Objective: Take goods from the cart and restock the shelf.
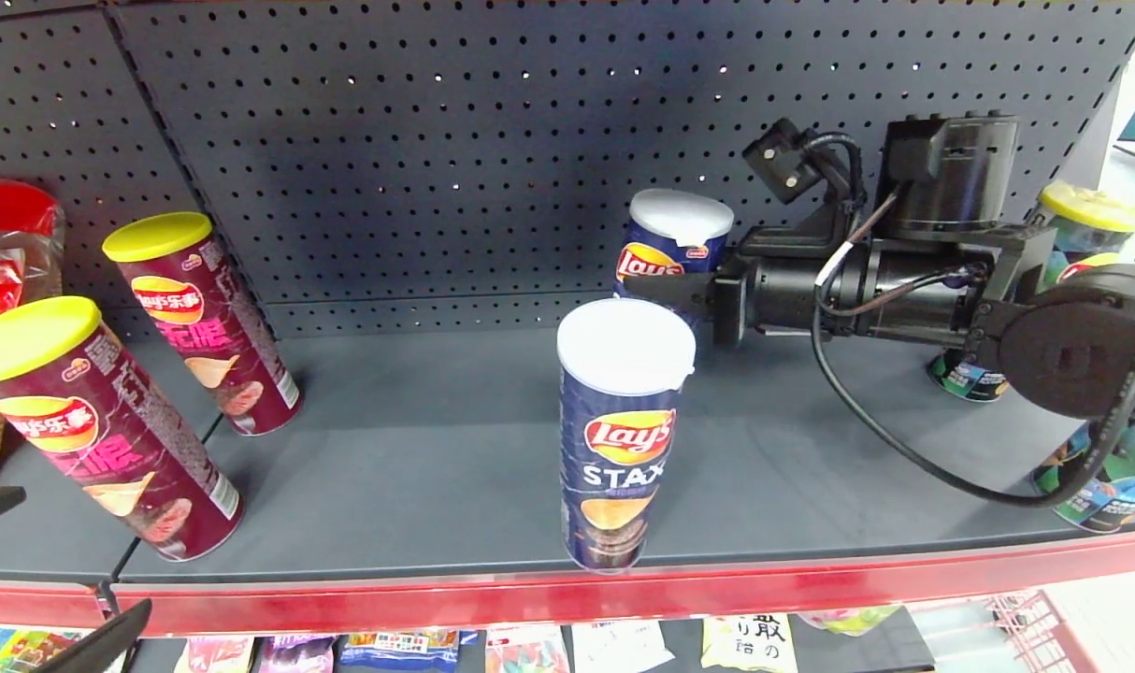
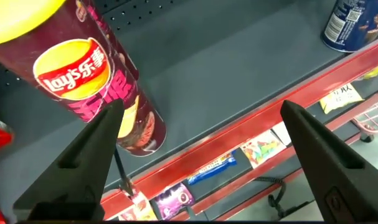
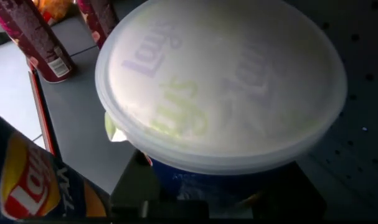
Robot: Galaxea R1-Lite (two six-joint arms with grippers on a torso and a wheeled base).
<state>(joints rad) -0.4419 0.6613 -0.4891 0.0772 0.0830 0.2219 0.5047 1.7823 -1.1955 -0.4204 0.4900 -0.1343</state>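
Head view | right jaws clamped on rear lidded blue can (image 1: pixel 670 250) | left jaws apart

R end effector (image 1: pixel 672 288) on rear can (image 1: pixel 680 222)

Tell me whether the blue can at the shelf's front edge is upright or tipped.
Upright: the front blue can stands on its base on the shelf, its white lid facing up.

A maroon crisp tube (image 1: pixel 109 439) with a yellow-green lid stands at the far left front, a second maroon tube (image 1: pixel 208 327) behind it, a red bag (image 1: pixel 7 234) beside them. A yellow-lidded tub (image 1: pixel 1091 210) sits far right. Snack packets (image 1: pixel 399 647) lie below
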